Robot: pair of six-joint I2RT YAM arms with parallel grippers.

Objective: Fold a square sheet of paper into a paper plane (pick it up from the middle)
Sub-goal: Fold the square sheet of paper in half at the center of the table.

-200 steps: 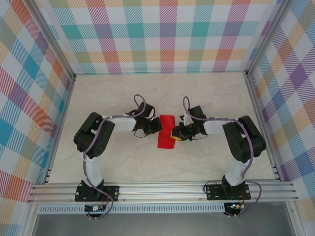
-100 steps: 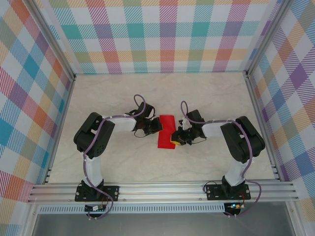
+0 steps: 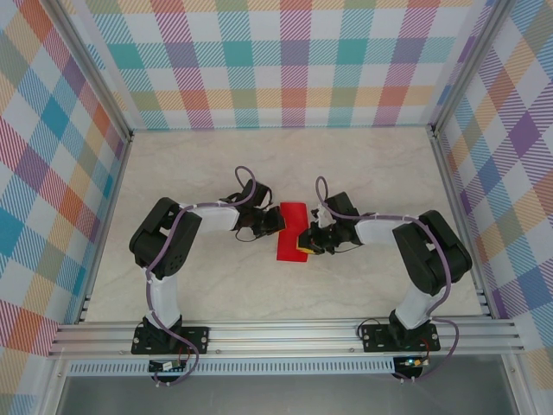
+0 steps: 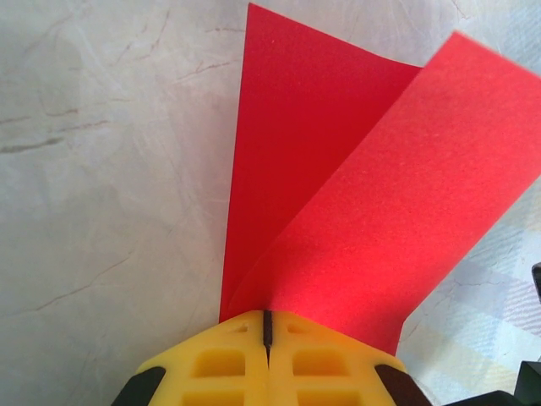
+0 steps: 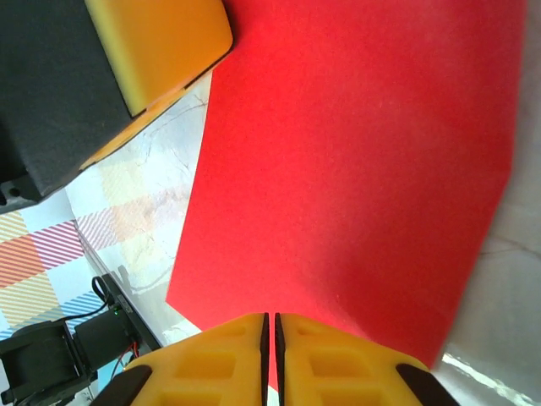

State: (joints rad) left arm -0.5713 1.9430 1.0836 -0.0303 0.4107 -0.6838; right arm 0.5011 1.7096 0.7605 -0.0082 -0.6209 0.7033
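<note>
- My left gripper (image 4: 266,328) — jaws pressed fully together, pinching the square sheet of paper (image 4: 338,211), which fans out in two red layers.
- My right gripper (image 5: 270,326) — jaws all but touching, reaching for the opposite edge.
- Both arms fold inward, wrists facing each other at mid-desk (image 3: 216,164), the paper between them.

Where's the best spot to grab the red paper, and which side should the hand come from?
Grab the square sheet of paper at its edge, coming in from the side. It is thin and bent into two flaps that meet at a narrow spot, where the left gripper pinches both. Squeezing there likely holds both layers without crumpling.
</note>
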